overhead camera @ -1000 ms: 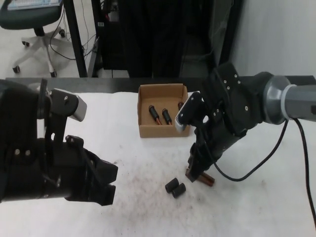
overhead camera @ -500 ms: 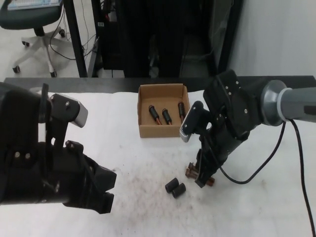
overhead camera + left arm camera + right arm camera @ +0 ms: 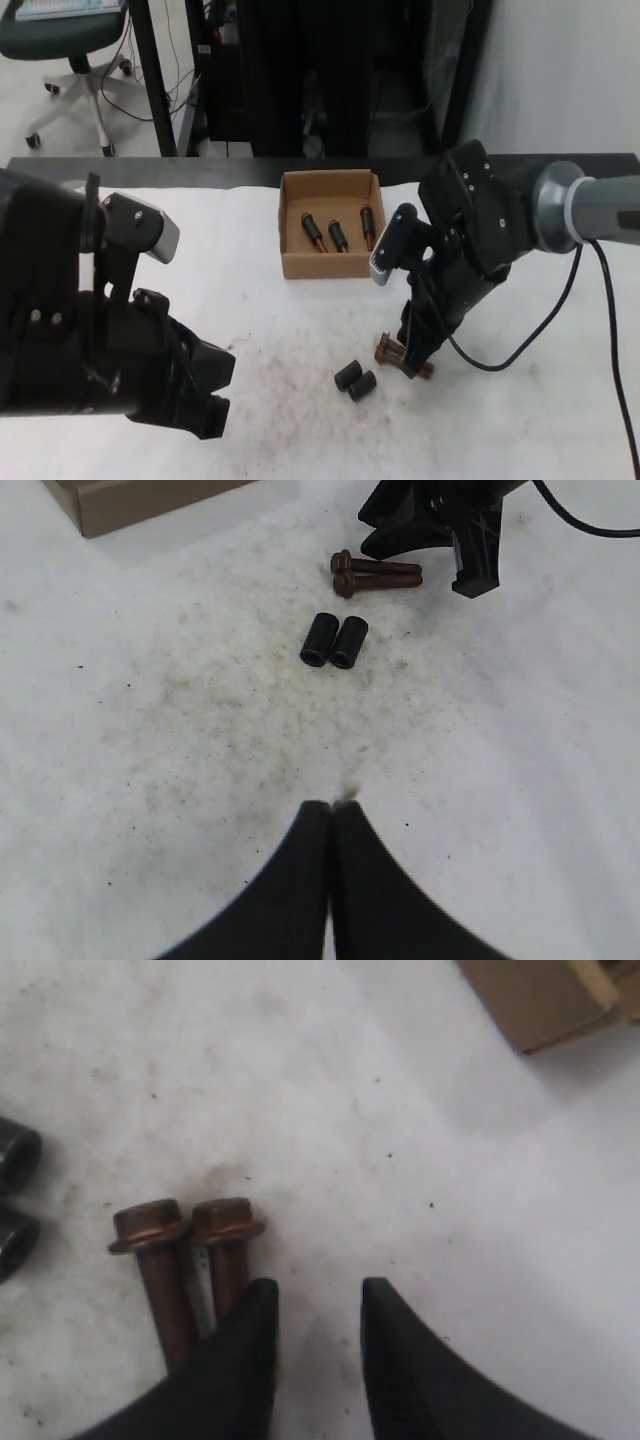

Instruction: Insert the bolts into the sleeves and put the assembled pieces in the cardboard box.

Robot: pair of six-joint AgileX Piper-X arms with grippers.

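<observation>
Near the worktop's middle, right tool (image 3: 318,1295), part-open, empty, sits beside two bolts (image 3: 190,1250); left tool (image 3: 331,815) closed, empty. Bolt pickup seems next: straddle one.

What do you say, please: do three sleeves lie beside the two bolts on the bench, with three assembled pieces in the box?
Not quite: the left wrist view shows two black sleeves, not three. They lie beside the two bolts on the bench, with three assembled pieces in the box.
</observation>
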